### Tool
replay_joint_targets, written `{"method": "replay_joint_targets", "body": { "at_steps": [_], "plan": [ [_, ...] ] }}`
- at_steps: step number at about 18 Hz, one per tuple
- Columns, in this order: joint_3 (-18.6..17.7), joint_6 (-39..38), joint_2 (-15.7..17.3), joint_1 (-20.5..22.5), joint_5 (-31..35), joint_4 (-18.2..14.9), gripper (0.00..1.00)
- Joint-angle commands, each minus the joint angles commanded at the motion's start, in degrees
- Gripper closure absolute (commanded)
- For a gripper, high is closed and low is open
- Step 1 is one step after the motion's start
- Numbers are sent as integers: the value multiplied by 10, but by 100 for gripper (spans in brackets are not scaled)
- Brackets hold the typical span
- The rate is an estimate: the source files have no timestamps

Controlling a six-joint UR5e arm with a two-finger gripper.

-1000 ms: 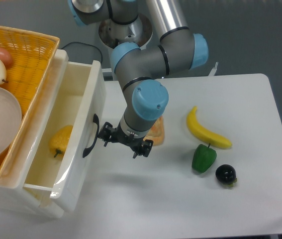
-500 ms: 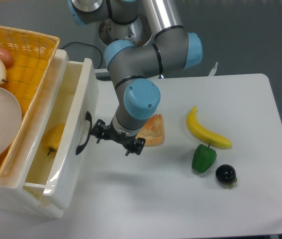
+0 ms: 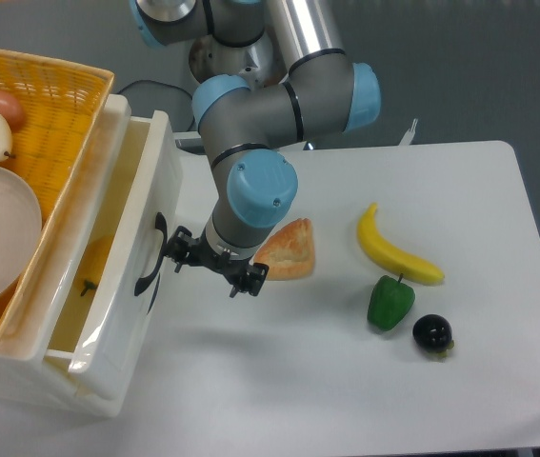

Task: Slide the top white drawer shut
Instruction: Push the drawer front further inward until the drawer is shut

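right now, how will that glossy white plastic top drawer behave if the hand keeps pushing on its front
The glossy white plastic top drawer looks rigid, so it should probably slide in rather than flex. It seems lightly loaded, with only a yellow item visible inside. The hand sits near the black curved handle, roughly mid-panel, so skewing seems unlikely.

You get a bright, even picture here, lit from above with soft diffuse light. The white table [image 3: 346,381] reads clean with no blown-out patches. Look under the arm [image 3: 270,105] and you see only a faint, soft-edged shadow on the table. The glossy front of the top white drawer [image 3: 122,286] carries a pale sheen, and the banana [image 3: 395,249] shows a small highlight. Focus holds sharp to the edges, with no motion blur.
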Motion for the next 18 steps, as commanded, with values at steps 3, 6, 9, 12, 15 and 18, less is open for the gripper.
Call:
{"method": "replay_joint_targets", "body": {
  "at_steps": [3,6,9,12,15,18],
  "plan": [
    [-3,-1,1,-6,0,0,0],
    [-3,-1,1,-11,0,0,0],
    [-3,-1,1,-17,1,0,0],
    [-3,-1,1,-18,0,1,0],
    [-4,-1,1,-19,0,1,0],
    [-3,0,2,-16,0,1,0]
  ]
}}
